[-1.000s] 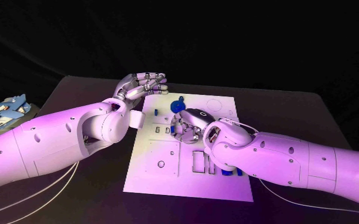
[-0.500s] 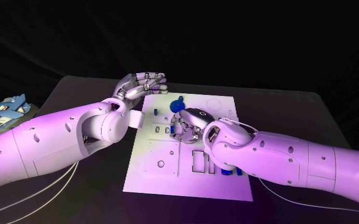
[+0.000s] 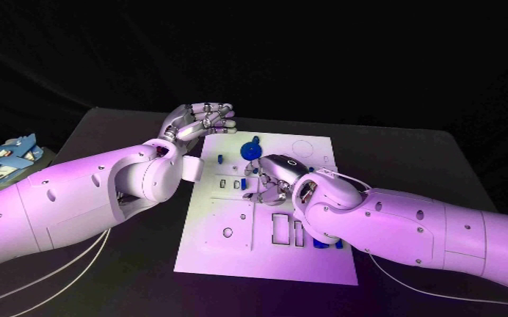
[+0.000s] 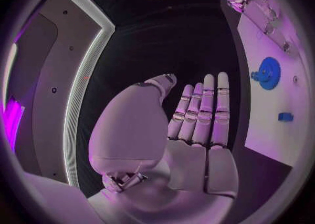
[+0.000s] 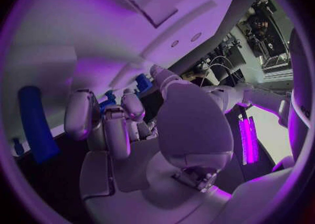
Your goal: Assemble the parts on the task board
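Shifting a touch toward the board's right edge over the last second, the right hand [image 3: 272, 177] now sits slightly further from the small slots in the middle of the task board [image 3: 227, 247], though it still hovers low over the plate's centre. Its fingers [image 5: 105, 124] are curled inward; from where I stand, and in the view from that wrist, I cannot tell whether a small part is pinched between them or whether they are closed on nothing. A long blue bar [image 5: 36, 124] lies close beside that hand on the plate.

The left hand [image 3: 201, 120] has not moved. It stays raised just off the board's far-left corner, fingers [image 4: 203, 108] straight and together, palm bare, holding nothing.

Nothing on the board has been moved. The round blue part [image 3: 251, 148] lies near the far edge, a small blue piece [image 3: 220, 159] lies toward the far-left corner, and more blue pieces [image 3: 326, 243] lie beside the long slots near the right edge, partly hidden by the right forearm.

My reading is that the right hand is lining up over a slot or repositioning after working there, so the assembly is still partway through, with the loose pieces near the far edge yet to be seated.
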Robot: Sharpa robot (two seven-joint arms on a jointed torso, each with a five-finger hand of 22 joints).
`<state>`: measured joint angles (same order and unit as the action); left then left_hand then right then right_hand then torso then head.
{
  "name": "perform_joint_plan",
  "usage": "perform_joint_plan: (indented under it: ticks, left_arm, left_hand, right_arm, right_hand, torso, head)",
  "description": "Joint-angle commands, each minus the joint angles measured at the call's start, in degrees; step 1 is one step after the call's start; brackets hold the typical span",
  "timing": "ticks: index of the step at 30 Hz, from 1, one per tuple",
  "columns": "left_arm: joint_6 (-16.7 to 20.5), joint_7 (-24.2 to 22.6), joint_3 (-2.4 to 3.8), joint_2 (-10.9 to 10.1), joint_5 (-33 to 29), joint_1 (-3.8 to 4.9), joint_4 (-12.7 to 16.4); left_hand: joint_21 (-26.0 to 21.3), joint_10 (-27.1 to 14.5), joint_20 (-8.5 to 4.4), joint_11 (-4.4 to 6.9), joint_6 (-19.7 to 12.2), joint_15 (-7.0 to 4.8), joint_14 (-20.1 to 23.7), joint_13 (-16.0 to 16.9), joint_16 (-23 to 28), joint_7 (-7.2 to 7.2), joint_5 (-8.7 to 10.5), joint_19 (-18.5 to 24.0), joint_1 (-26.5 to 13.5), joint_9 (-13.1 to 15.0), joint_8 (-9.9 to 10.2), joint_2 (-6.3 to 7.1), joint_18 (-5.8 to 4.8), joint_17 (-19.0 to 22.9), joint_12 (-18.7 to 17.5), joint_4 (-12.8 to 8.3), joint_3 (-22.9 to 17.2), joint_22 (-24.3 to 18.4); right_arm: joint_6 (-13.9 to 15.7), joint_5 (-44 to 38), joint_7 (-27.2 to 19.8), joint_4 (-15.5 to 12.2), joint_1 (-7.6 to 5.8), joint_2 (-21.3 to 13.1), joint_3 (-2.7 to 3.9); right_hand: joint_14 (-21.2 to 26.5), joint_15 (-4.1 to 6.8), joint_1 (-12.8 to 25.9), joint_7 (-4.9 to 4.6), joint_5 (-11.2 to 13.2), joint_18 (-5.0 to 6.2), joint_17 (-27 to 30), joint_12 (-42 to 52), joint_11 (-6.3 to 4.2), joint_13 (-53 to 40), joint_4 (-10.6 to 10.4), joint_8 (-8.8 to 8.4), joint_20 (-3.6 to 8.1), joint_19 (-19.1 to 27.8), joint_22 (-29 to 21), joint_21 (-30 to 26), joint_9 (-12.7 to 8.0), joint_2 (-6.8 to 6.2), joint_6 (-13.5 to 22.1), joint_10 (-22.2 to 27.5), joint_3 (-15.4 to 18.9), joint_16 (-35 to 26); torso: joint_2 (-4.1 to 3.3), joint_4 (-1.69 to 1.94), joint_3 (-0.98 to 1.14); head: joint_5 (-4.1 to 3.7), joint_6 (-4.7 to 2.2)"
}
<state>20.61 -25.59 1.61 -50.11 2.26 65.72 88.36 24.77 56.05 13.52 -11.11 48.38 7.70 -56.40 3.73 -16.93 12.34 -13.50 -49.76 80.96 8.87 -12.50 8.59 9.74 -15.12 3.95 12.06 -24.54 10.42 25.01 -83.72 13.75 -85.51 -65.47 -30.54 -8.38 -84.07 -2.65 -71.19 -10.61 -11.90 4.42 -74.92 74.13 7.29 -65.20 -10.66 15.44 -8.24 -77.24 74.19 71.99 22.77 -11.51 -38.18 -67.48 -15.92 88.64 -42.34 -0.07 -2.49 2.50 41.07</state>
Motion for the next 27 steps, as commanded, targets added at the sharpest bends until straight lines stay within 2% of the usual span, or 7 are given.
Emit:
perform_joint_plan:
  ticks: [1, 7, 14, 17, 18, 23, 27]
  left_arm:
    - [-1.96, 1.33, 0.02, 0.01, 1.11, 0.03, -0.31]
    - [-3.60, 5.26, 0.00, 0.07, 5.74, 0.03, -1.43]
    - [-6.05, 12.46, -0.01, 0.70, 14.15, 0.02, -3.69]
    - [-8.53, 17.42, 0.00, 0.70, 19.48, 0.09, -4.33]
    - [-9.55, 19.25, 0.00, 0.70, 21.41, 0.14, -4.49]
    - [-15.34, 29.89, 0.02, 1.25, 33.90, 0.94, -5.59]
    - [-18.79, 36.29, 0.02, 2.00, 40.94, 2.01, -5.99]
  left_hand:
    - [0.37, 0.29, 0.02, 0.51, 0.66, 0.06, -0.10, 0.08, 0.31, 1.06, 0.33, 0.37, -0.51, 0.13, -0.22, -0.29, 0.64, -0.13, -0.03, -0.09, -0.43, 0.08]
    - [3.50, 2.88, -1.39, 1.50, 1.56, -1.48, -5.26, 0.25, -2.11, 0.41, 0.54, -2.88, -1.55, 0.32, -0.45, -0.15, 0.82, -2.17, 0.48, -0.45, -0.64, 1.37]
    - [20.50, 13.76, -6.65, 5.42, 4.20, -6.24, -19.37, 3.42, -27.87, -1.81, 0.49, -12.65, -3.72, 1.16, -2.02, 1.21, 0.64, -17.93, 6.57, -0.26, -0.70, 10.79]
    - [31.29, 11.70, -7.33, 6.64, 3.53, -7.61, -21.34, 12.07, -50.21, -3.21, -0.15, -11.90, -5.47, 3.36, -5.47, 0.37, 0.10, -39.95, 17.66, 0.84, 1.55, 18.26]
    - [37.92, 10.83, -7.51, 6.84, 3.00, -7.29, -23.49, 17.31, -55.92, -3.25, 0.25, -13.89, -6.63, 4.59, -7.57, 0.54, -0.61, -46.88, 24.82, 1.97, 2.74, 27.28]
    - [48.57, 7.06, -8.28, 7.96, 1.66, -8.31, -27.50, 29.46, -62.96, -4.68, 0.25, -18.82, -11.12, 9.70, -15.63, -1.11, -2.50, -55.85, 42.34, 4.33, 4.48, 41.88]
    - [51.90, 7.65, -8.82, 8.83, 1.02, -9.07, -29.13, 34.74, -65.21, -5.57, 0.23, -21.23, -12.75, 12.78, -20.16, -1.13, -3.35, -59.37, 49.38, 4.67, 5.30, 47.26]
  right_arm:
    - [2.70, -1.05, -0.56, -1.28, 0.00, -1.31, 0.10]
    - [5.52, 1.81, -5.18, -4.24, -0.67, -4.76, 0.43]
    - [7.28, 16.47, -15.30, -7.30, -3.14, -10.55, 0.87]
    - [7.16, 23.97, -17.85, -7.65, -4.63, -13.01, 0.96]
    - [7.13, 26.08, -18.42, -7.61, -5.12, -13.66, 0.98]
    - [6.80, 34.55, -20.11, -6.95, -7.41, -16.74, 1.13]
    - [6.57, 38.03, -20.53, -6.29, -8.53, -18.27, 1.24]
  right_hand:
    - [-4.05, -1.00, -4.40, -2.49, -0.67, 0.42, -7.96, -0.69, 0.89, 1.91, -2.72, -0.51, -1.05, -0.03, 0.20, -0.18, -1.16, 1.73, 3.42, 2.38, 7.68, -0.51]
    - [-3.97, -1.10, -8.73, -2.59, -0.71, 0.49, -7.84, 0.09, 0.97, 2.05, -5.90, 1.17, -1.34, 0.13, 0.25, -0.44, -1.78, 3.15, 3.85, 2.23, 12.06, -0.50]
    - [-3.83, -0.35, -10.47, -1.53, -1.21, 0.83, -7.33, 0.57, 0.04, 2.08, -5.71, 4.07, -0.75, 1.01, -0.62, -1.80, -1.80, 5.22, 0.32, 1.84, 10.78, -0.64]
    - [-3.85, -0.03, -10.46, -1.13, -1.91, 0.78, -7.40, 0.62, -0.33, 2.21, -5.71, 5.14, -0.47, 0.88, -0.45, -1.71, -1.78, 5.51, -0.91, 1.84, 10.46, -0.64]
    - [-3.85, 0.08, -10.48, -1.03, -2.65, 0.80, -7.40, 0.62, -0.44, 2.30, -5.70, 5.42, -0.35, 0.91, -0.49, -1.81, -1.85, 5.58, -1.04, 1.88, 10.28, -0.64]
    - [-3.96, 0.18, -10.48, -0.93, -3.22, 0.75, -7.77, 0.66, -0.54, 2.30, -5.72, 5.73, -0.24, 0.77, -0.35, -1.69, -1.92, 5.73, -1.21, 1.81, 10.05, -0.54]
    - [-3.95, 0.21, -10.30, -0.90, -3.36, 0.75, -7.73, 0.64, -0.57, 2.38, -5.81, 5.86, -0.20, 0.75, -0.34, -1.69, -1.95, 5.81, -1.28, 1.83, 10.01, -0.56]
  torso:
    - [0.27, -0.24, 0.00]
    - [0.74, -0.59, 0.09]
    - [1.96, -0.96, 0.18]
    - [2.53, -1.11, 0.25]
    - [2.72, -1.14, 0.30]
    - [3.45, -1.20, 0.51]
    - [3.95, -1.13, 0.71]
  head:
    - [0.07, -0.50]
    - [0.20, -0.81]
    - [0.99, -0.74]
    - [1.28, -0.47]
    - [1.36, -0.35]
    - [1.83, 0.14]
    - [2.23, 0.85]
